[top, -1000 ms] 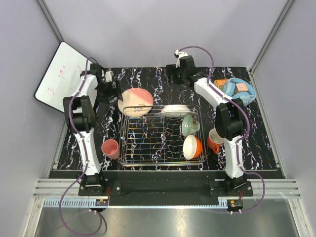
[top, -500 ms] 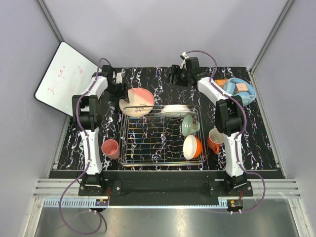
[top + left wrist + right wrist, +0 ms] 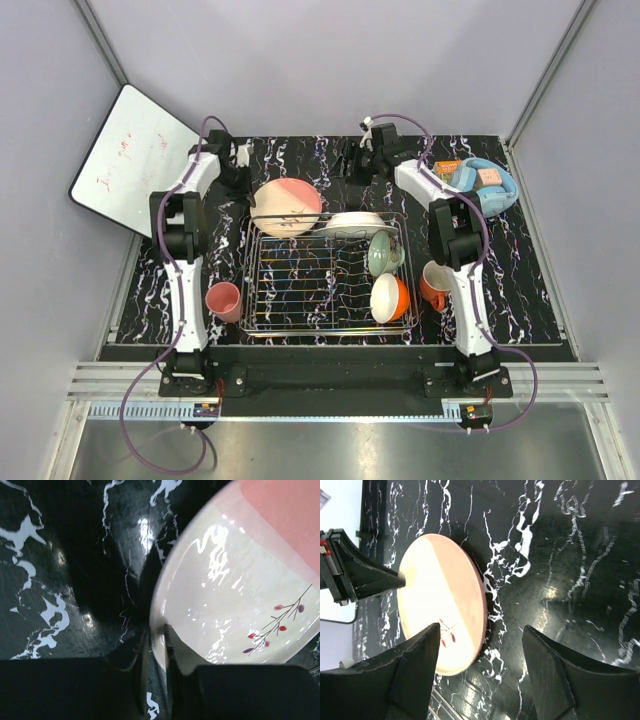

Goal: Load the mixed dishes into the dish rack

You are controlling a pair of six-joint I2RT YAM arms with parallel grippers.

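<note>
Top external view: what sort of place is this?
Likely a lab robot cell, not a kitchen: bare grey walls close in a black marbled table, with a whiteboard propped at the left.

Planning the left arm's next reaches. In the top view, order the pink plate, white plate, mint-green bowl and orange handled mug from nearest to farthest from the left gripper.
1. Round pink plate: rim between the left gripper's jaws.
2. White ceramic plate: far edge of the silver wire dish rack.
3. Mint-green bowl: rack's right side.
4. Orange handled mug: right of the rack.
</note>
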